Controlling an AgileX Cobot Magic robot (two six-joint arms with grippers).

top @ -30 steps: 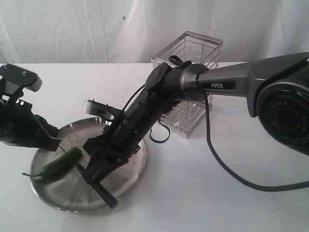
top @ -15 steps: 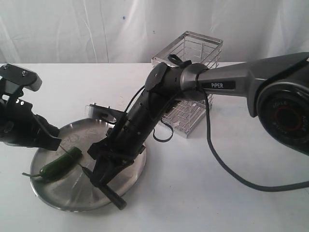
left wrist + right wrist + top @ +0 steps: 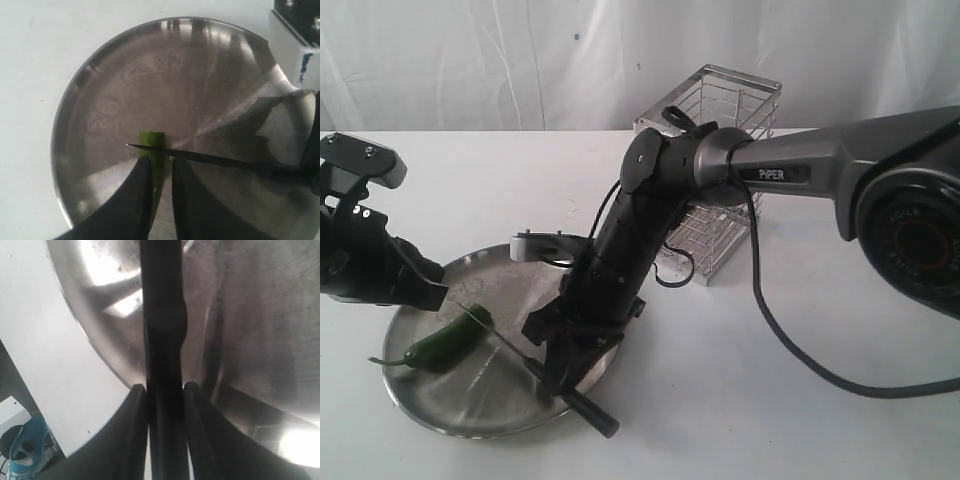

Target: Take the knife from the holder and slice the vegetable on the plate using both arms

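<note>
The dark green vegetable (image 3: 440, 343) lies on the left part of the steel plate (image 3: 485, 395). My left gripper (image 3: 433, 296) is part open above it; in the left wrist view the two black fingers (image 3: 137, 192) flank the vegetable (image 3: 152, 145), whose cut end pokes out ahead of them. The black knife (image 3: 588, 410) is held by its handle in my right gripper (image 3: 560, 375), which is shut on it. Its slim blade (image 3: 215, 159) lies across the vegetable just past my left fingertips. In the right wrist view the knife handle (image 3: 162, 340) runs between the fingers (image 3: 132, 430). The wire holder (image 3: 725, 110) stands behind the right arm.
The right arm's grey and black links reach over the plate's right half, with a black cable (image 3: 790, 340) trailing on the white table. A white backdrop closes off the rear. The knife handle's butt juts out past the plate's front rim (image 3: 520, 430).
The right gripper has drawn back toward the front right with the knife, pulling the blade along across the vegetable. The left gripper has held still above the vegetable.
</note>
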